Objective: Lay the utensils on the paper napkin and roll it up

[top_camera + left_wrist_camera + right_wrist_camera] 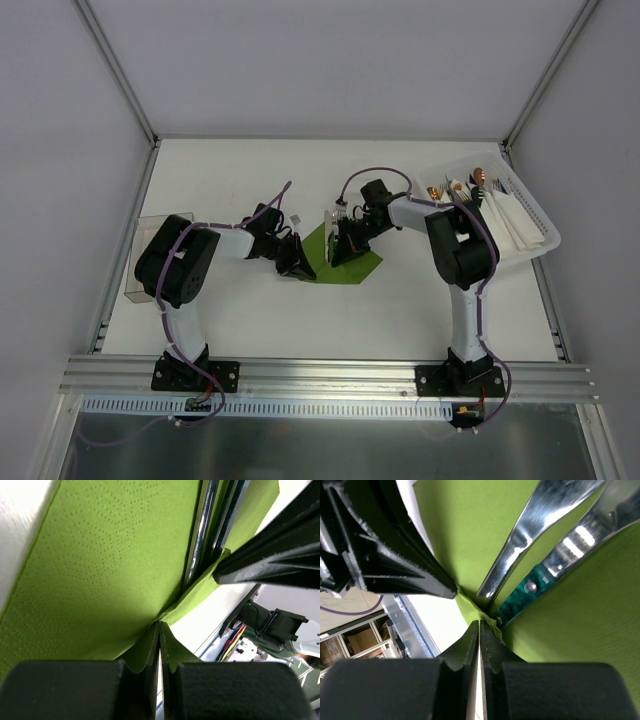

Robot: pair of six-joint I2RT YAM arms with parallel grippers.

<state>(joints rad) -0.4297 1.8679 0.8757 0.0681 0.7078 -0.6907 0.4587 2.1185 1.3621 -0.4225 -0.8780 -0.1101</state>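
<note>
The paper napkin [362, 265] lies open, a flat olive-green sheet, about the middle of the desk [300, 320], one corner pointing toward the far edge. On it rest the utensils [540, 522], slim pieces with shiny silver stems lying close together and fanning slightly apart; one has a dark green section in its handle. How many there are cannot be told. The edge of the sheet beside them is lifted into a small fold. The left pincer [159, 630] is closed tight with green paper caught between its tips, at the side of the napkin nearer the desk's left edge. The right pincer [479, 627] is likewise pressed together on a crease of the napkin, just beside the ends of the utensils, and the two pincers sit very near each other over the sheet. Farther out, a white basket [535, 215] at the far right corner holds folded white napkins [505, 225] and copper-tipped cutlery [478, 180], and a clear container [150, 260] stands by the left edge.
</note>
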